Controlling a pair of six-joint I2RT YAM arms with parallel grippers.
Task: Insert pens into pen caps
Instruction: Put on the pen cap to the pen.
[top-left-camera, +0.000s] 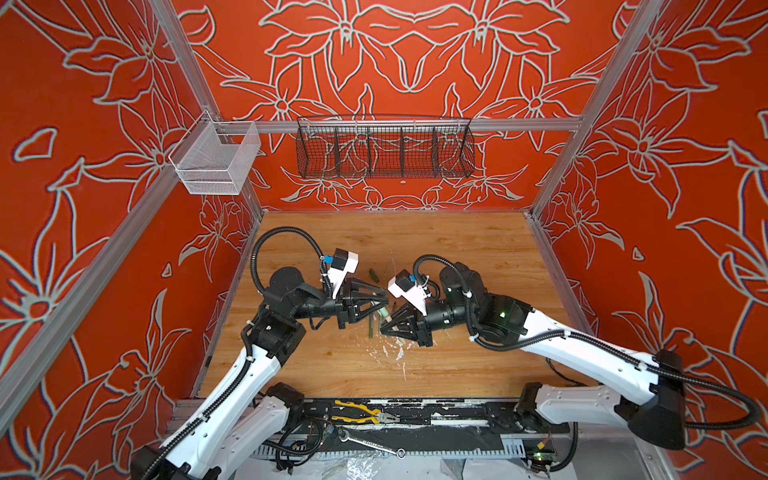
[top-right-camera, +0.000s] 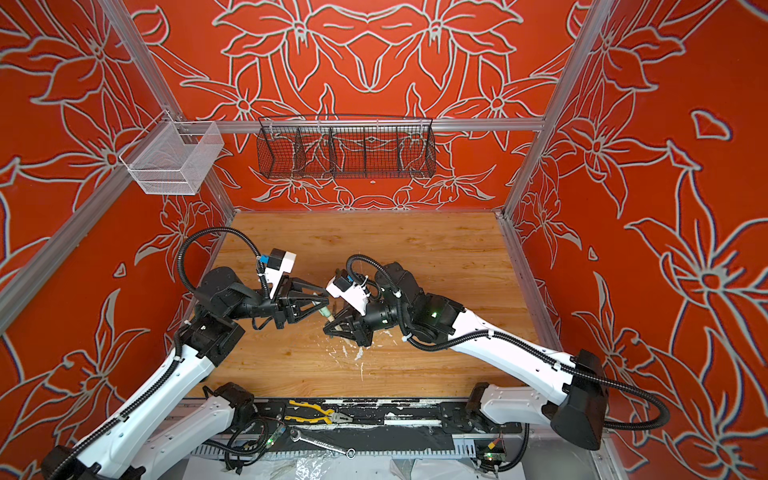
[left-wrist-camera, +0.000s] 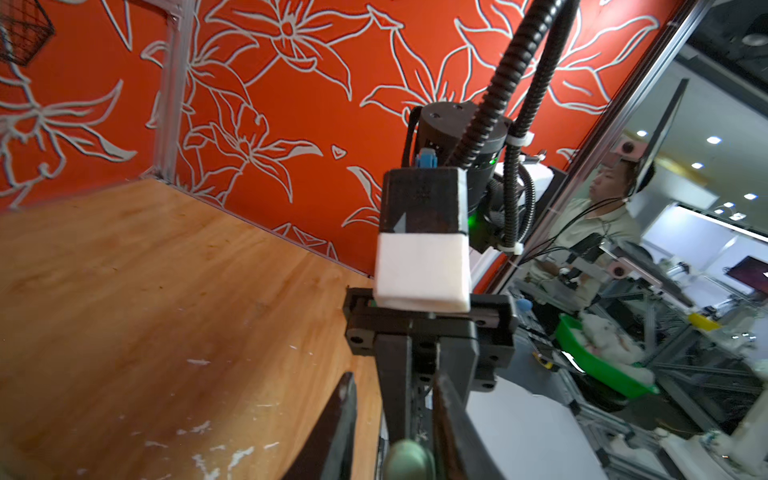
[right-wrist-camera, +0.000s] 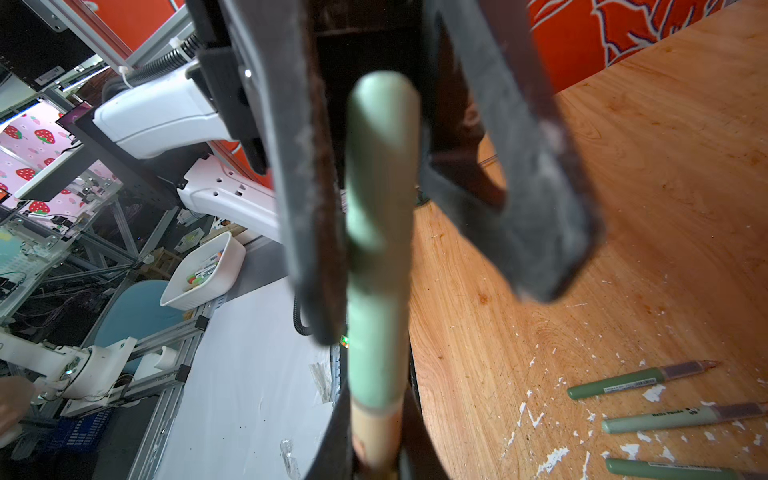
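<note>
We are gripping the tan pen (right-wrist-camera: 374, 432) in our right gripper (top-left-camera: 390, 322), jaws closed on its barrel. We also have the pale green pen cap (right-wrist-camera: 382, 208) between the open fingers of our left gripper (top-left-camera: 382, 304), with the cap's open end sitting over the pen's tip above the wooden tabletop (top-left-camera: 457, 257). A dark green pen (right-wrist-camera: 615, 384), a pale green pen (right-wrist-camera: 665, 419) and a mid-green pen (right-wrist-camera: 665, 471) are lying side by side on the tabletop, and a dark green cap (top-left-camera: 374, 275) is lying just beyond the left gripper.
</note>
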